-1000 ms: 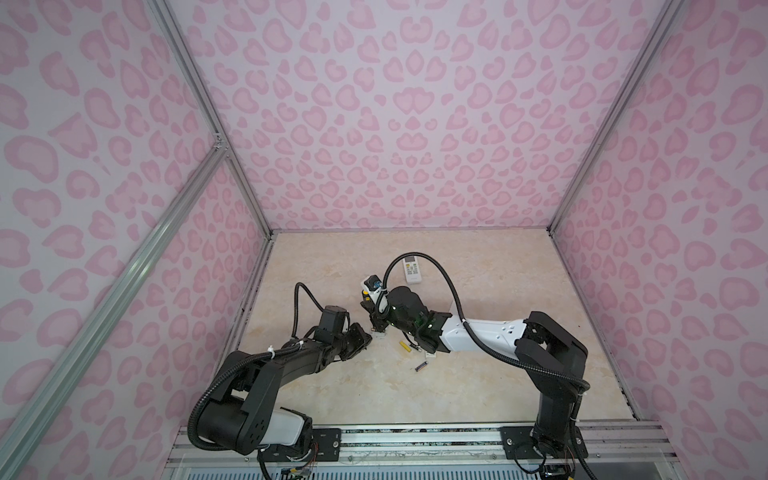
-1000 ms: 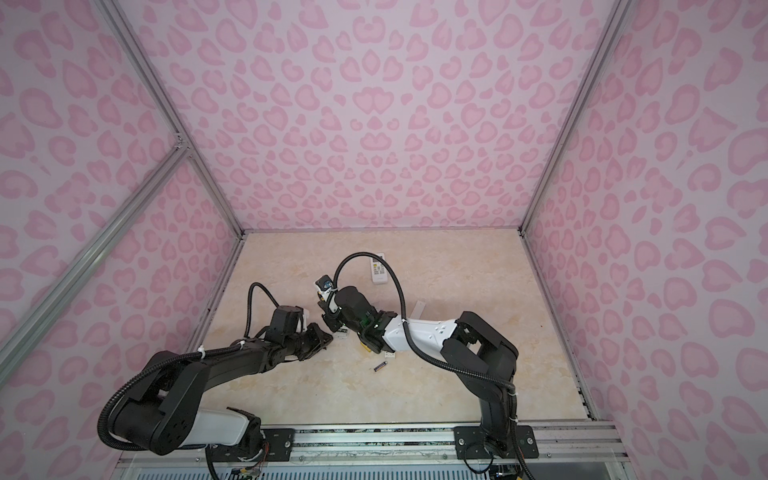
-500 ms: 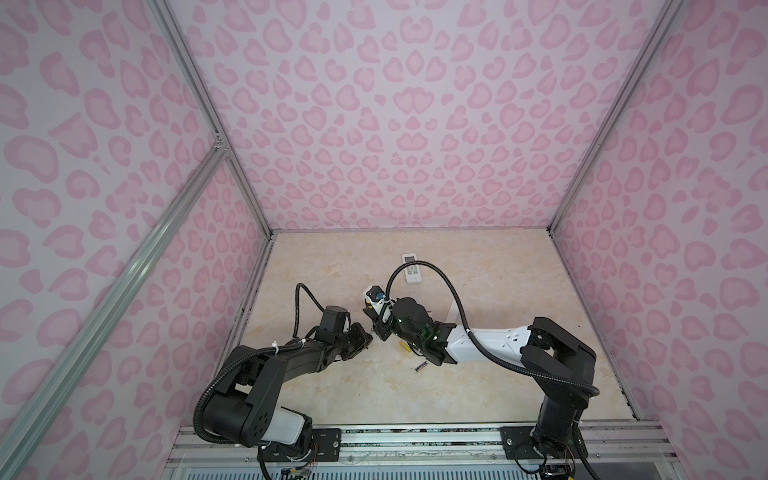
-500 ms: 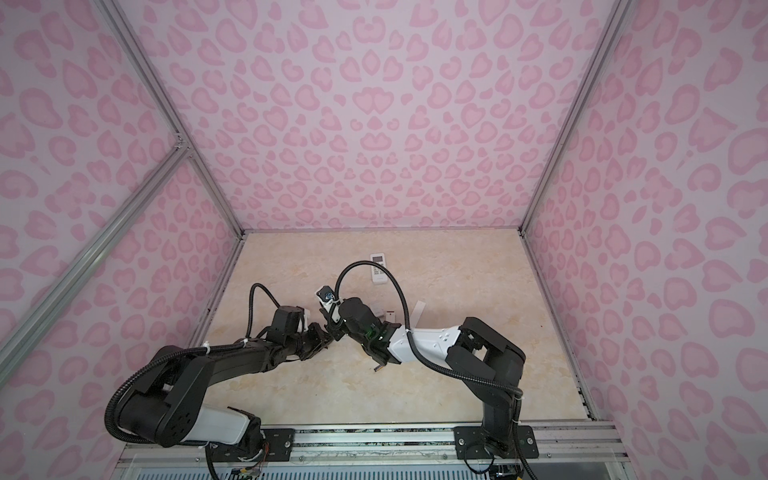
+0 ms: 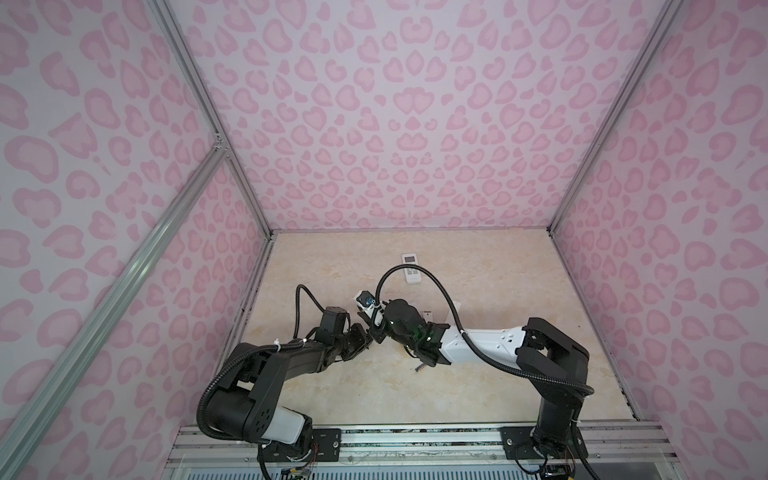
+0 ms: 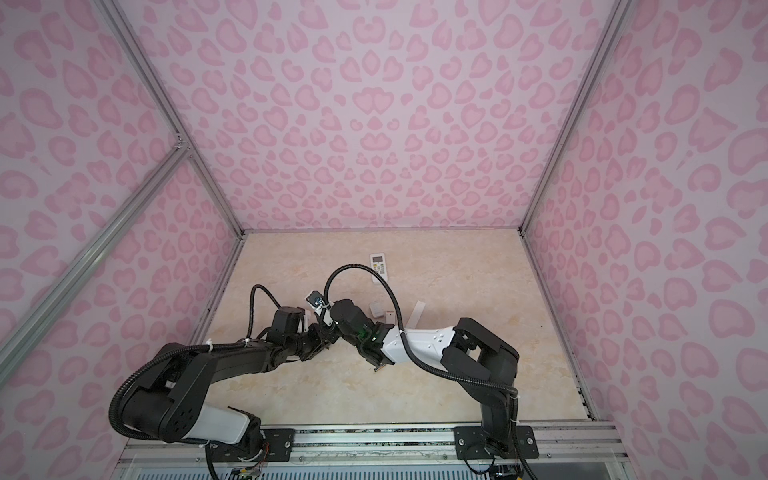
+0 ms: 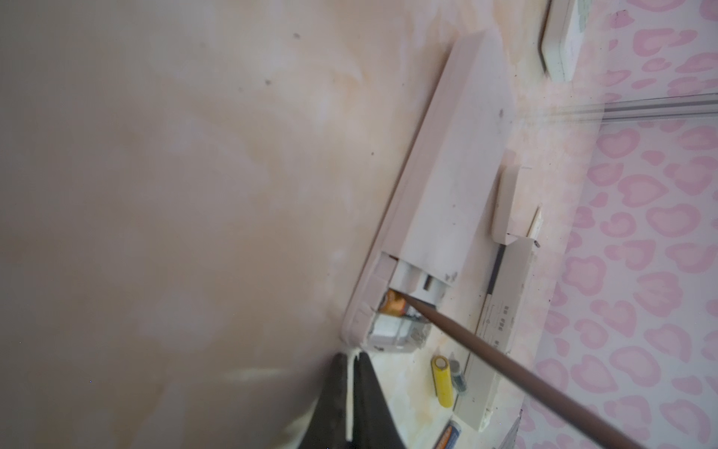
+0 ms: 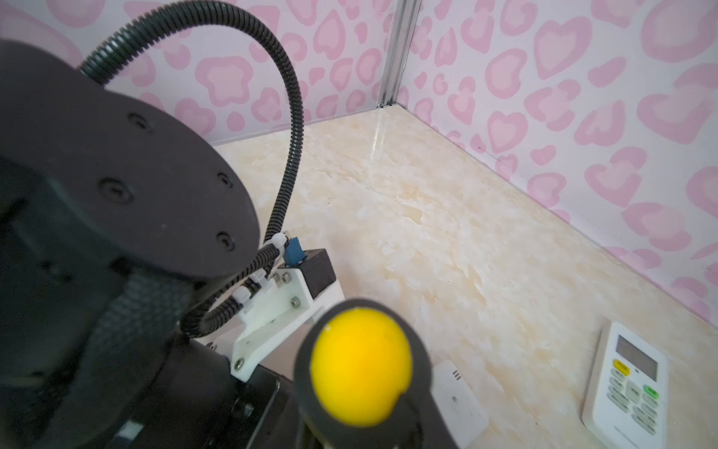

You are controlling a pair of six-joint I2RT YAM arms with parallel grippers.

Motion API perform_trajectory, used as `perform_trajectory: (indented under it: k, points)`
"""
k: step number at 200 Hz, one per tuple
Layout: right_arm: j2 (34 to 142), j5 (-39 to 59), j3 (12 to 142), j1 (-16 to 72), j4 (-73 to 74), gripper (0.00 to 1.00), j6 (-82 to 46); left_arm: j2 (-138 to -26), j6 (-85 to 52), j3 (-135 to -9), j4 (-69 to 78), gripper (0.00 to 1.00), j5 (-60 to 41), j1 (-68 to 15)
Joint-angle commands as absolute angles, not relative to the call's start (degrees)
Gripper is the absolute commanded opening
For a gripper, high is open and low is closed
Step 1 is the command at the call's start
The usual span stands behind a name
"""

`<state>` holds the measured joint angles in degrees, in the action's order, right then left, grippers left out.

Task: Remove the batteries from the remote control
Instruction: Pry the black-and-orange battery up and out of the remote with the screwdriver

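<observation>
Currently the prying step looks to be in hand. In both top views the two arms meet at about 9 o'clock of the middle of the beige marble-patterned tabletop [image 5: 374, 395].

The left gripper [image 7: 351, 355] has its dark fingers drawn together to a mere slit with nothing between them. Its tips are just beside the end corner of the long white plastic remote control [image 7: 447, 175], which lies face down with its battery bay uncovered. One black cell with a gold-orange end [image 7: 393, 305] sits in that bay.

The thin shaft of the long black-and-yellow-handled screwdriver [image 7: 505, 363] reaches the cell's end; whether it touches, I cannot tell. The right gripper [image 5: 379, 332] is clamped on that tool, whose round yellow butt fills the right wrist view.

Already out on the table are a yellow cylindrical battery [image 7: 443, 383], a darker cell [image 7: 457, 375] close against it, and an orange-and-black cell [image 7: 447, 437]. They lie alongside a second slim white remote [image 7: 501, 322]. A small white battery cover [image 7: 509, 202] lies near. At 12 o'clock rests a white button remote with a grey screen [image 8: 625, 385].

Next, I judge, the tip must lever the cell's end up gently while the remote is braced against sliding.

Print on the slim remote, the button remote and the orange-and-black cell is too blurred to read.
</observation>
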<state>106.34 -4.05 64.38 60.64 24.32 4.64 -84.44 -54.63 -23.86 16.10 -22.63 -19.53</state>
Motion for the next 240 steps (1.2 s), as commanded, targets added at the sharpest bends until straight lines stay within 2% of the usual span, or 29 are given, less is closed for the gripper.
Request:
perform_trajectory:
  k: [1, 84, 116, 165, 240]
  points:
    - [107.3, -0.8, 64.3, 60.9, 19.6, 0.0, 4.2, -85.1, -54.8, -24.0, 16.2, 0.11, -22.2, -19.5]
    - [106.2, -3.7, 61.7, 63.0, 22.5, 0.0, 8.8, -85.6, -54.7, -24.2, 16.3, 0.11, -22.5, -19.5]
    - [105.5, -6.2, 63.3, 62.6, 21.5, 0.0, 6.6, -85.3, -54.6, -24.3, 16.3, 0.11, -22.7, -19.5]
    - [103.6, -1.3, 63.5, 59.6, 22.5, 0.0, -0.4, -83.6, -54.2, -24.3, 15.4, 0.12, -22.9, -19.4]
    - [102.4, -3.3, 64.4, 57.9, 19.7, 0.0, -3.2, -81.2, -53.1, -24.3, 13.7, 0.14, -23.0, -19.4]
